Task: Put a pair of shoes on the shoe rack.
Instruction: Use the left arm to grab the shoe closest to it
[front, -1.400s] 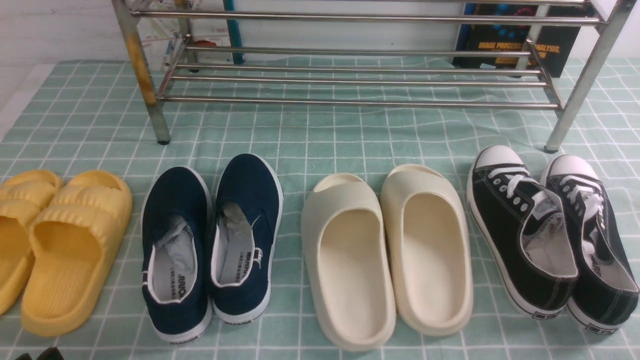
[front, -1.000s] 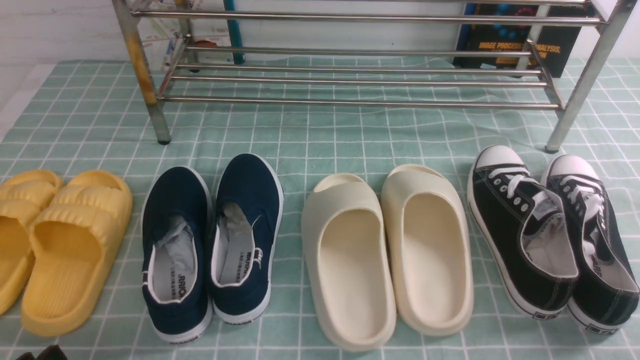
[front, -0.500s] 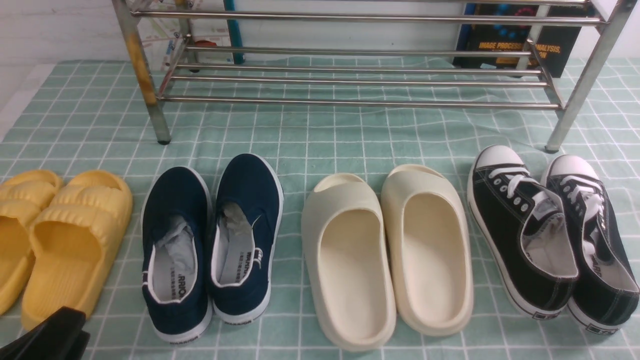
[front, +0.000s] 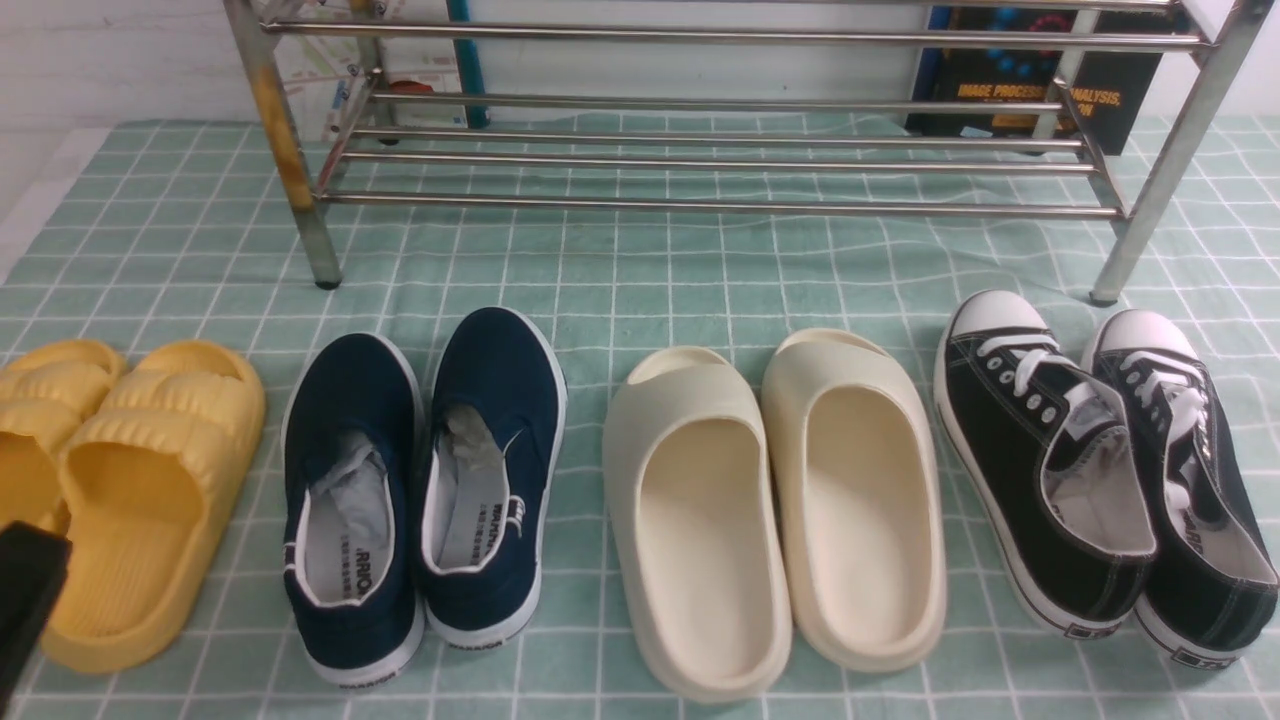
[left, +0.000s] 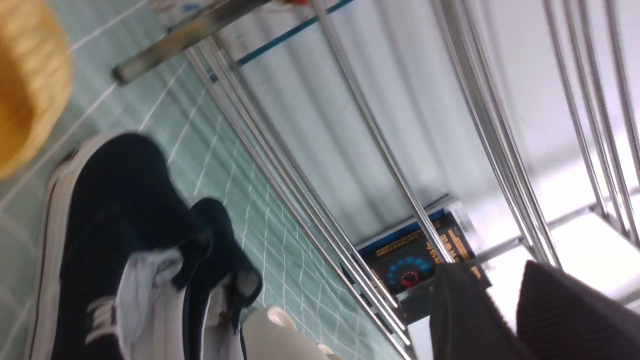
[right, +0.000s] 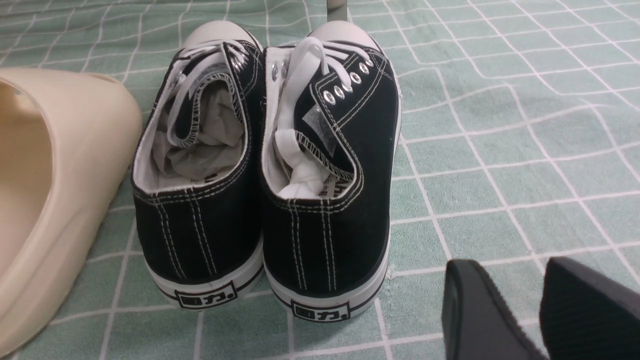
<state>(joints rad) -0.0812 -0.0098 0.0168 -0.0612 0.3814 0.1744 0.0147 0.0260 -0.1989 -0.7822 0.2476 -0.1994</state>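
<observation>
Yellow slides (front: 150, 400) sit far left, with the left end effector (left: 490, 272) beside them, fingers parted and empty. Next, the navy shoes (front: 495, 375) are side by side on the table (front: 640, 280), apart from the rack (front: 700, 205) beyond. Then come the cream slides (front: 700, 400) and the black sneakers (front: 1000, 440). The right end effector (right: 505, 267) is near their heels, parted and empty.

rack (front: 700, 207) behind a row — from left: end slides (front: 150, 480), slip-ons (front: 500, 380), middle slides (front: 690, 400), lace-ups (front: 1000, 430).

Yellow slides (front: 150, 480) and cream slides (front: 700, 500) flank the pair of shoes (front: 490, 380); cloth (front: 640, 270) beyond lies bare.
</observation>
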